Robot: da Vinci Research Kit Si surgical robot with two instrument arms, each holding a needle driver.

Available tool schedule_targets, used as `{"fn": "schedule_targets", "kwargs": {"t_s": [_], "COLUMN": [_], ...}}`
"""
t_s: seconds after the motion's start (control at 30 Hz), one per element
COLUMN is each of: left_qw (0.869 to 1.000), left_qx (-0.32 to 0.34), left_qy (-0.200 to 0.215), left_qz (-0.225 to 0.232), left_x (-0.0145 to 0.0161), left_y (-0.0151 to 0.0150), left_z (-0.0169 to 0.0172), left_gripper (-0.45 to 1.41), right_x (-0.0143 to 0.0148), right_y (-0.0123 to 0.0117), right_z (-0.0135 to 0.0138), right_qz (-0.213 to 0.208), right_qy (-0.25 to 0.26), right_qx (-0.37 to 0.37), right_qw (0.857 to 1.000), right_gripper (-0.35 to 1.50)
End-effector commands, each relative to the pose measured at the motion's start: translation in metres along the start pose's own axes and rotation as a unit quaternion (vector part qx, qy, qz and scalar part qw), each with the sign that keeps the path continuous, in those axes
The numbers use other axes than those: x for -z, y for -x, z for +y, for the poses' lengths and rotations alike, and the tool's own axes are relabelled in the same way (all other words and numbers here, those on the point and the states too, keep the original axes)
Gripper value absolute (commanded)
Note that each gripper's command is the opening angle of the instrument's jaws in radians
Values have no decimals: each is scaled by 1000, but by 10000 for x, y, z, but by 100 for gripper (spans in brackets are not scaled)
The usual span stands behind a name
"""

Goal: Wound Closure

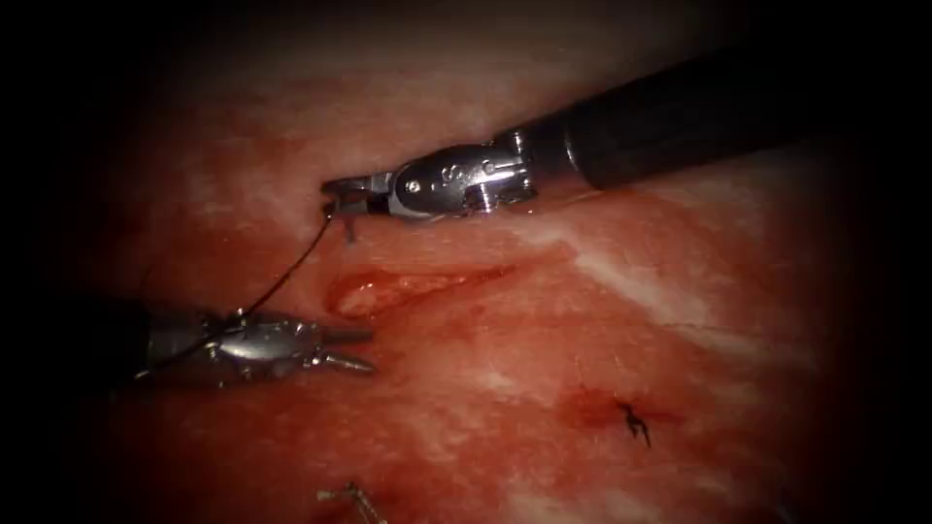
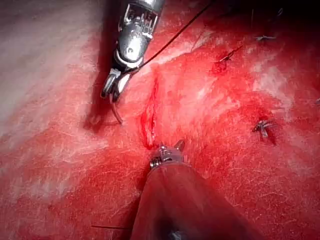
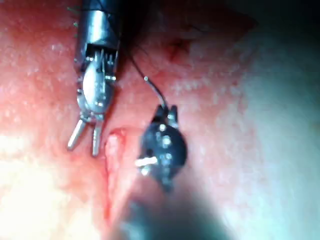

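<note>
The needle (image 1: 347, 225) is clamped in the jaws of the right tool (image 1: 340, 194), which are closed on it near its thread end; its short curved body hangs down from the jaw tips toward the tissue (image 1: 544, 320). In the left wrist view the same needle (image 2: 116, 111) curves below the tool's tips (image 2: 111, 89), with its point at or just above the surface. Whether the point has entered the tissue cannot be told. The needle lies just above the left end of the cut (image 1: 408, 286), a shallow, pale-lipped slit that runs across the tissue below the right tool.

The thread (image 1: 291, 272) runs as a dark line from the needle's held end down and to the left, reaching the body of the left tool (image 1: 354, 349). The left tool lies low on the tissue to the left of the cut, its two jaws spread apart and holding nothing; the right wrist view shows the jaws (image 3: 85, 136) parted beside the end of the cut (image 3: 114, 160).

Red fluid (image 1: 592, 408) stains the tissue around the cut. A dark knotted stitch with cut ends of thread (image 1: 636, 419) sits well to the lower right of the cut, and a pale thread end (image 1: 351, 500) lies near the bottom edge.
</note>
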Motion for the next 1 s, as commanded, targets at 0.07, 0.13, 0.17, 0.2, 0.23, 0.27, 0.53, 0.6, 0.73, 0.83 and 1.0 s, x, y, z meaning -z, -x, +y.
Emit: {"fn": "schedule_targets", "kwargs": {"t_s": [0.07, 0.13, 0.17, 0.2, 0.23, 0.27, 0.53, 0.6, 0.73, 0.83, 1.0], "left_qw": [1000, 1000, 1000, 1000, 1000, 1000, 1000, 1000, 1000, 1000, 1000], "left_qx": [1, 1, 1, 1, 1, 1, 1, 1, 1, 1, 1], "left_qy": [1, 1, 2, 2, 2, 2, 2, 2, 2, 2, 2], "left_qz": [-1, -1, -1, -1, -1, -1, -1, -1, -1, -1, -1], "left_x": [-6, -6, -5, -5, -5, -5, -4, -4, -4, -4, -4], "left_y": [7, 8, 8, 8, 8, 8, 8, 8, 9, 9, 9], "left_z": [3, 3, 3, 3, 3, 3, 3, 3, 3, 3, 3], "left_gripper": [15, 15, 15, 15, 15, 15, 15, 15, 15, 15, 15], "right_x": [-7, -8, -10, -12, -13, -13, -25, -26, -25, -24, -24], "right_y": [2, 1, 1, 1, 1, 1, 0, 0, -2, -3, -5], "right_z": [-2, 2, 3, 3, 4, 4, 5, 7, 10, 12, 15], "right_qz": [-1, -2, -5, -5, -8, -10, -25, -23, -18, -19, -24], "right_qy": [-2, -4, -13, -17, -21, -25, -42, -40, -35, -30, -20], "right_qx": [-10, -32, -62, -73, -84, -92, -136, -140, -141, -157, -196], "right_qw": [1000, 999, 998, 997, 996, 995, 990, 989, 989, 987, 980], "right_gripper": [-35, -35, -35, -35, -35, -35, -35, -35, -35, -35, -35]}}
